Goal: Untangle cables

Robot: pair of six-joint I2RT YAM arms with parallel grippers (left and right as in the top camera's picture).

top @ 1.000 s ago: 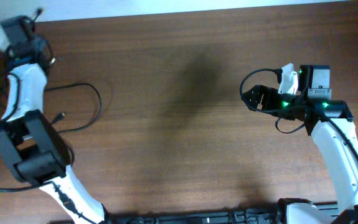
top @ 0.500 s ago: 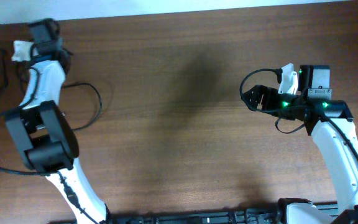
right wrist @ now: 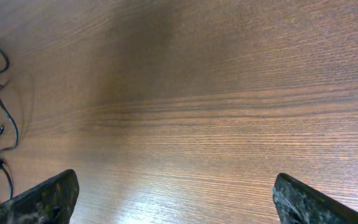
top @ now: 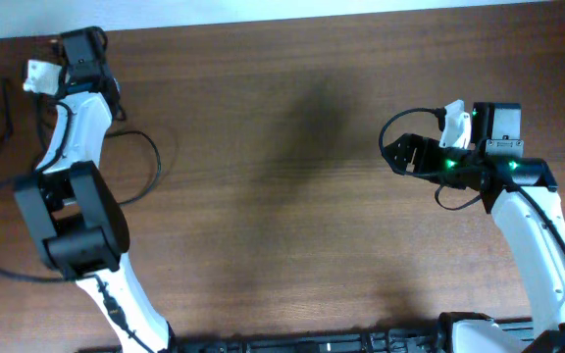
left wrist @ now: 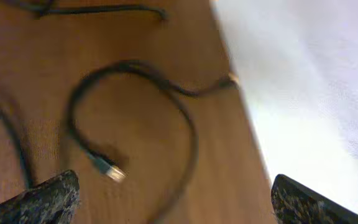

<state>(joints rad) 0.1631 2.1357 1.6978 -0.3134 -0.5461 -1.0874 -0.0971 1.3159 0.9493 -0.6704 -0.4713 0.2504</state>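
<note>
The cables [left wrist: 194, 142] lie in loose loops by the tabletop's [top: 282, 196] far left corner, just below the left claw [left wrist: 176, 198], which hangs released and empty, while the right claw [right wrist: 174, 200], likewise released, sits well apart near the right edge.

Even light, soft shadow on table [top: 312, 108] — left-wrist view blurred

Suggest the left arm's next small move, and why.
Probably lower the left end effector onto the looped cable beneath it, near the plug, then close. The end effector is open and empty, and the loop lies flat and unobstructed in its wrist view.
</note>
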